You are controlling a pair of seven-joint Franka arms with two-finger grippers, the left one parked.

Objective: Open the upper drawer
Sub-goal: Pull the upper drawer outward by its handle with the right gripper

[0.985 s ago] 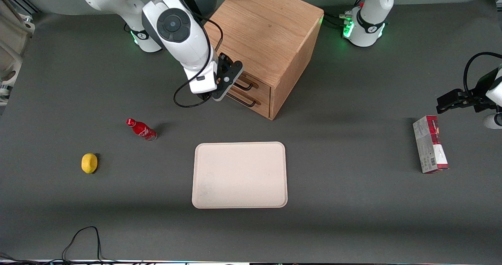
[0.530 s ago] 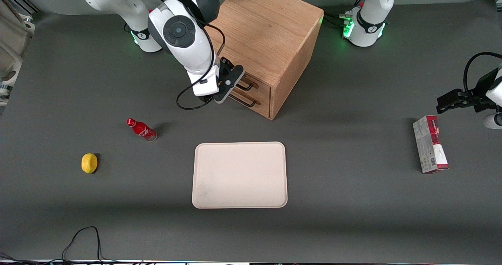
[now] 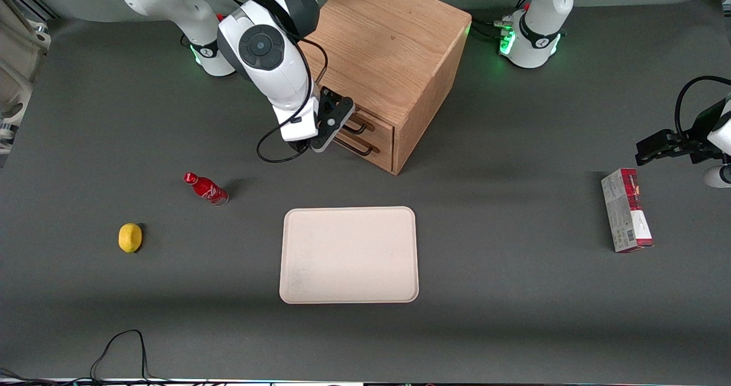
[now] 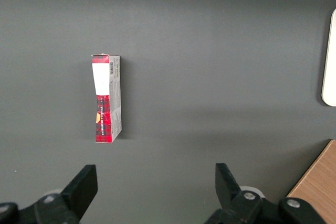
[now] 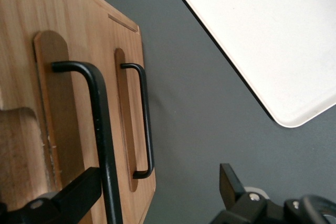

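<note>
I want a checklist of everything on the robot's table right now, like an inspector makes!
Surface: dark grey table, flat.
Job's things: upper drawer of the oak cabinet looks closed; its black bar handle runs between the gripper's fingers.
Clutter: beige tray nearer the camera than the cabinet; red bottle and yellow lemon toward the working arm's end; red and white box toward the parked arm's end.
Grippers: gripper in front of the drawers, open, one finger on each side of the upper handle.
Cables: black cable loop under the wrist; another cable at the table's near edge.
Surroundings: arm bases with green lights.
</note>
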